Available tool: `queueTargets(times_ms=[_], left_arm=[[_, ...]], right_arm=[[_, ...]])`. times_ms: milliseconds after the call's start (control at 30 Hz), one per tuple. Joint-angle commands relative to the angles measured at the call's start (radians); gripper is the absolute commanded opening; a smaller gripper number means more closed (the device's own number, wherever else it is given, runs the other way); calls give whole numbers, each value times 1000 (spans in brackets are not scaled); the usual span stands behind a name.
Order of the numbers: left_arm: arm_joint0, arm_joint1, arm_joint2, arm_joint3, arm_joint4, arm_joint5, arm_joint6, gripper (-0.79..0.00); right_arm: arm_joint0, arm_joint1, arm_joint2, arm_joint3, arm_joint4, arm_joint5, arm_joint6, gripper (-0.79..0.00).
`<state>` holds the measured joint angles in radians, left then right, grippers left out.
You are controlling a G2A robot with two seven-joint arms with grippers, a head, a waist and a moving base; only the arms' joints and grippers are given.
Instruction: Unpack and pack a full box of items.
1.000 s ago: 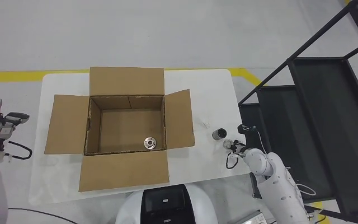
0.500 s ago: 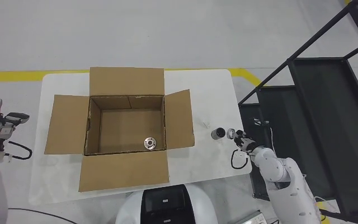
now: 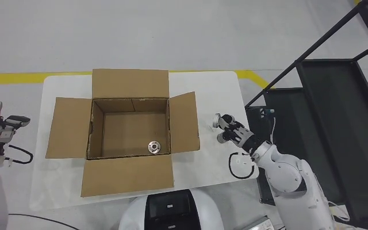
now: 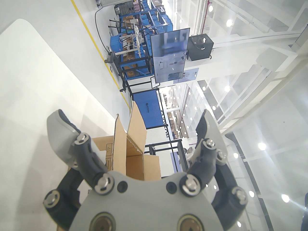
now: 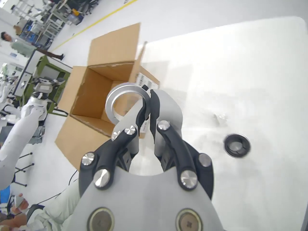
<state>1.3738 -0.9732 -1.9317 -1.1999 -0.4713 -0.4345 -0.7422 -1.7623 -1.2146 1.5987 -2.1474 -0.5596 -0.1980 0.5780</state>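
The open cardboard box stands in the middle of the white table, all flaps folded out. A metal ring-shaped part lies on its floor near the front wall. My right gripper hangs above the table just right of the box's right flap, shut on the rim of a silver ring. The box's open top lies beyond the right gripper. A dark round part rests on the table close to it. My left gripper is open and holds nothing, off the table's left edge.
The dark round part sits on the table between the right flap and the table's right edge. A black metal rack stands right of the table. A yellow floor line runs behind it.
The right gripper has risen from the table's right front edge and moved left, past the dark round part toward the box's right flap, carrying the silver ring. The left arm has stayed put.
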Motion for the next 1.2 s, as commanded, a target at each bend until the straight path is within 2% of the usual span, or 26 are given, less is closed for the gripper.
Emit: queueTargets(times_ms=[0,133,367,400,433,467,500,700,833,967,1167], left_arm=[[0,0,0,0,0,0,0,0],[0,0,0,0,0,0,0,0],[0,0,0,0,0,0,0,0],[0,0,0,0,0,0,0,0],[0,0,0,0,0,0,0,0],[0,0,0,0,0,0,0,0],[0,0,0,0,0,0,0,0],[0,0,0,0,0,0,0,0],[0,0,0,0,0,0,0,0],[0,0,0,0,0,0,0,0],[0,0,0,0,0,0,0,0]], right_arm=[[28,0,-45,-5,-13,-5,22,-785],[121,-4,-178,24,-90,17,55,-785],[350,-32,-432,177,-162,94,73,-785],[383,-38,-466,200,-170,105,77,-680],[412,-44,-498,226,-173,120,80,-465],[441,-50,-529,251,-175,129,85,-111],[466,-56,-556,274,-169,137,84,0],[534,-77,-649,329,-124,130,70,0],[519,-73,-629,297,-123,114,61,0],[434,-48,-518,202,-126,85,68,0],[230,-5,-239,21,-145,60,62,0]])
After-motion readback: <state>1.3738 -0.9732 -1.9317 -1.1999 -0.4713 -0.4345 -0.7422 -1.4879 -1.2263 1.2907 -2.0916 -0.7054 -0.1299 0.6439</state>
